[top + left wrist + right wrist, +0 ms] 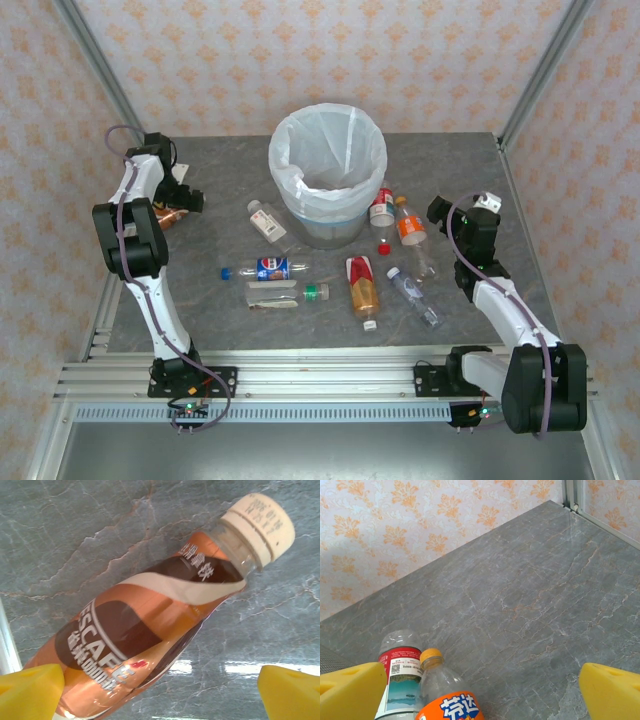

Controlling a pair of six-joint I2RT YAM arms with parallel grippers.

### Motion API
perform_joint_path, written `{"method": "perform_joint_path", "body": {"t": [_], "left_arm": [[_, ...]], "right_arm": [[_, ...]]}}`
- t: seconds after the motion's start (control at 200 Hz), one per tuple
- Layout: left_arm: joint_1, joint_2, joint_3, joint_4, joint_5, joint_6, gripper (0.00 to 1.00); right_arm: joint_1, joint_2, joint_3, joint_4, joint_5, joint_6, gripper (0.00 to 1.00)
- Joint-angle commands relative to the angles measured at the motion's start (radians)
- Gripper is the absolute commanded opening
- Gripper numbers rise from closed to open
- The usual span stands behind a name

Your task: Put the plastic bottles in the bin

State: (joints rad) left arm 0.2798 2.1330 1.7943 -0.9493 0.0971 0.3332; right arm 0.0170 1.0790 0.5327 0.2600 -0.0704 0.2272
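Lying scattered: clear plastic bottles (270,267), coloured caps, near round grey bag-lined bin (327,228); grey marbled worktop (220,165), floral-papered walls (300,50). Left gripper (160,692), right gripper (480,690) spread apart, apparently empty.

Beneath the left end effector (160,695) the counter (75,540) looks like polished grey stone, veined and glossy enough to mirror the lights. The coffee bottle (150,625) lying under it is clear plastic in a shiny copper-brown film, with a matt cream cap (260,522). The pads (30,690) look like soft, matt yellow foam.

Ahead of the right end effector (480,690) the wall (420,520) is matt patterned paper. At its near left, the orange-labelled bottle (442,690) and the red-labelled bottle (400,665) are smooth clear plastic. Further to its left, the bin (325,228) is cloudy grey plastic with a thin, crinkled white liner (300,150).
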Motion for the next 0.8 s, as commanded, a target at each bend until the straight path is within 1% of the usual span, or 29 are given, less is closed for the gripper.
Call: {"method": "perform_joint_path", "body": {"t": [0.0, 0.06, 0.2, 0.265, 0.38, 0.5, 0.661, 0.691, 0.796], "left_arm": [[0.003, 0.051, 0.044, 0.004, -0.066, 0.037, 1.0], [0.003, 0.078, 0.053, -0.006, -0.063, 0.037, 1.0], [0.001, 0.126, 0.076, -0.048, -0.016, 0.036, 1.0], [-0.001, 0.116, 0.059, -0.048, 0.012, 0.043, 1.0], [-0.007, 0.08, 0.022, -0.016, 0.02, 0.046, 0.99], [-0.02, 0.079, 0.023, -0.007, 0.013, 0.04, 0.9], [-0.04, 0.081, 0.01, 0.018, -0.047, 0.032, 0.71], [-0.042, 0.076, 0.007, 0.022, -0.048, 0.026, 0.65], [-0.046, 0.054, 0.0, 0.046, -0.069, -0.015, 0.55]], "right_arm": [[0.005, 0.0, 0.003, -0.02, 0.023, -0.019, 0.99], [0.006, -0.002, 0.003, -0.026, 0.025, -0.021, 0.99], [0.005, -0.008, 0.012, -0.041, 0.034, -0.024, 0.99], [0.005, -0.01, 0.013, -0.041, 0.036, -0.022, 0.99], [0.005, -0.009, 0.01, -0.028, 0.038, -0.013, 0.99], [0.005, 0.001, 0.01, -0.02, 0.032, -0.008, 0.99], [0.005, -0.011, 0.008, -0.028, 0.029, -0.015, 0.99], [0.005, -0.015, 0.006, -0.029, 0.025, -0.02, 0.99], [0.005, -0.028, 0.006, -0.037, -0.04, -0.047, 0.99]]}}
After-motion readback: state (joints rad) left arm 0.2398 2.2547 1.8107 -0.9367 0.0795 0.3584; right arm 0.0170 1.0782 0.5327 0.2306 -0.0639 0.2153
